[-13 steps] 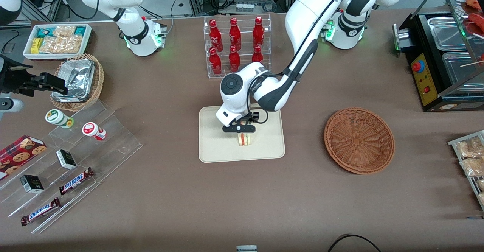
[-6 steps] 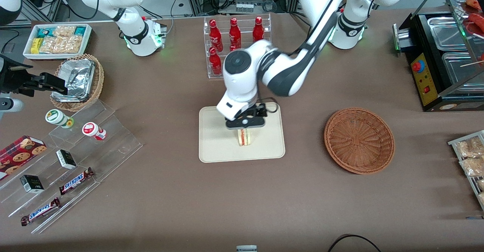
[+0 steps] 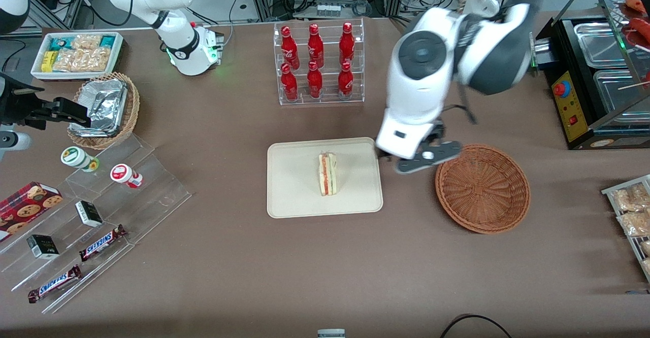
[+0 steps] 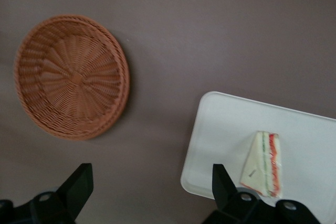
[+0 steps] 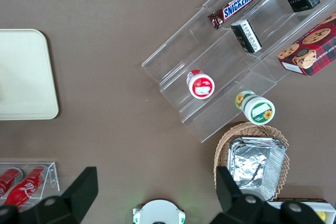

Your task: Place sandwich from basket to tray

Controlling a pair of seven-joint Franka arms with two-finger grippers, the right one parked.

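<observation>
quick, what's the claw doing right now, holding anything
Claw: open, holding nothing, in the air between the tray and basket; the sandwich lies on the tray.

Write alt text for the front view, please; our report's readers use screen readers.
A sandwich stands on its edge on a cream tray at mid-table, released. The left arm's open tool hangs above the table between the tray and an empty reddish-brown basket. A rack of red bottles stands farther from the camera than the tray.
</observation>
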